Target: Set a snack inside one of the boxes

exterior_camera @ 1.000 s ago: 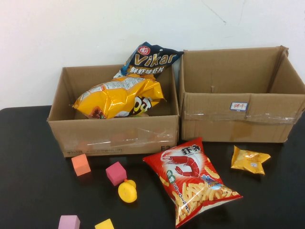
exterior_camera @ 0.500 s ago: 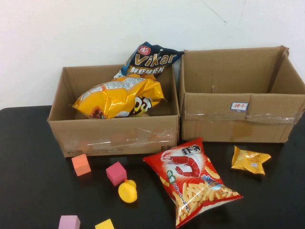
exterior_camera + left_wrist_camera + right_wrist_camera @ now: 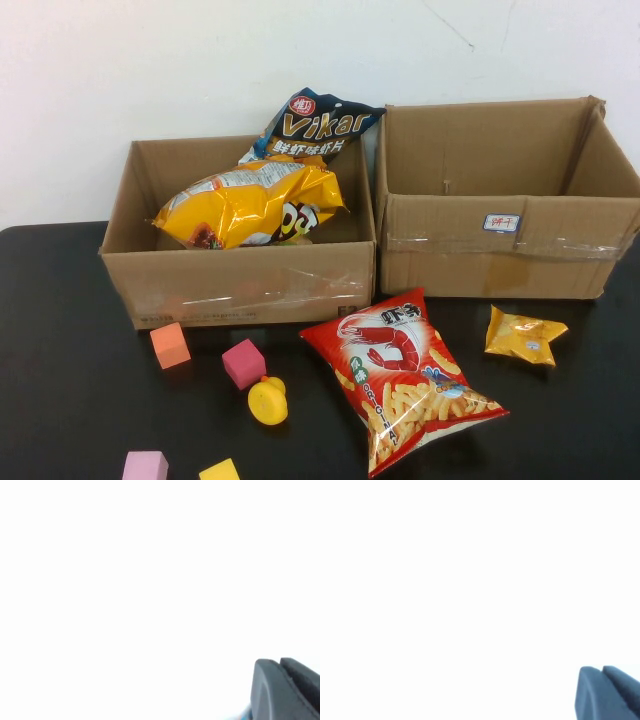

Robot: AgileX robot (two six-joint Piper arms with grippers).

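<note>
A red shrimp-chip bag (image 3: pixel 402 376) lies on the black table in front of the boxes. A small yellow snack packet (image 3: pixel 524 335) lies to its right. The left cardboard box (image 3: pixel 240 285) holds a big yellow chip bag (image 3: pixel 250 203) and a dark Vikar bag (image 3: pixel 320 126) that leans on its back wall. The right cardboard box (image 3: pixel 500 255) looks empty. Neither arm shows in the high view. My left gripper (image 3: pixel 279 662) and right gripper (image 3: pixel 601 669) each show only as dark fingers pressed together against a blank white background, holding nothing.
Toys lie on the front left of the table: an orange cube (image 3: pixel 170 345), a magenta cube (image 3: pixel 243 363), a yellow duck (image 3: pixel 267 401), a pink cube (image 3: pixel 146 466) and a yellow block (image 3: pixel 219 470). A white wall stands behind the boxes.
</note>
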